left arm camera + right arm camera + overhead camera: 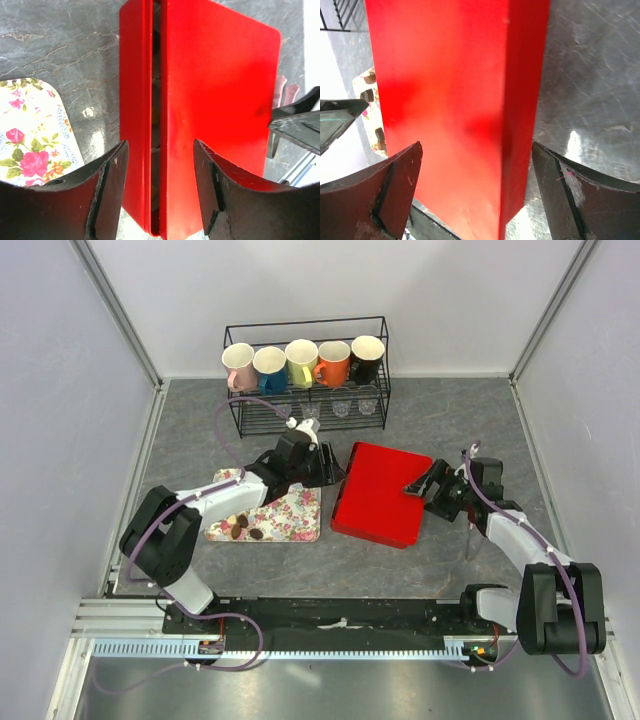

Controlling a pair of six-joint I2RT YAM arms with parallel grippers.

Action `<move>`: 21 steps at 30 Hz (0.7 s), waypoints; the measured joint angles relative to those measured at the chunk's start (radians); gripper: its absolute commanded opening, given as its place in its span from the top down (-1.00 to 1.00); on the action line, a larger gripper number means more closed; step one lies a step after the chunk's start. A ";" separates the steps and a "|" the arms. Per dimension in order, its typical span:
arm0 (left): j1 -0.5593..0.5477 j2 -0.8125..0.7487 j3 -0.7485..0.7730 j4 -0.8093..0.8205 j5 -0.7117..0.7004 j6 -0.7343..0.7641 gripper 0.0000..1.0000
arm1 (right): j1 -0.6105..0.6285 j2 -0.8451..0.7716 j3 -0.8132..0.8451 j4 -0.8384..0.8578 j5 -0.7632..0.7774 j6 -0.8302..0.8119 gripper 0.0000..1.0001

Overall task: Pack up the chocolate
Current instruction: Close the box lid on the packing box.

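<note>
Chocolate (243,528) lies on the flowered tray (297,508); I see my left hand (160,150) and right hand (475,150) both spread apart, holding nothing, astride the red box (380,495).

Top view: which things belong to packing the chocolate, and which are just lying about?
Job in hand: chocolates; floral tray under them; red box; left gripper and right gripper, both open at the box.
Lying about: wire rack; five mugs in it; small glasses in it.

Bright, even light from above; glare sheens the red box (455,75) and grey counter (580,140); shadows are soft.
</note>
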 measured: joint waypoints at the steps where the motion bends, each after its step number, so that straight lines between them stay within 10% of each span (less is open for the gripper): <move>1: -0.002 0.006 0.001 -0.001 0.000 0.002 -0.23 | 0.011 0.000 0.011 -0.010 0.013 -0.004 -0.96; 21: -0.050 0.093 0.014 0.003 0.064 -0.007 -0.25 | 0.192 0.092 0.192 -0.160 0.226 -0.028 -0.96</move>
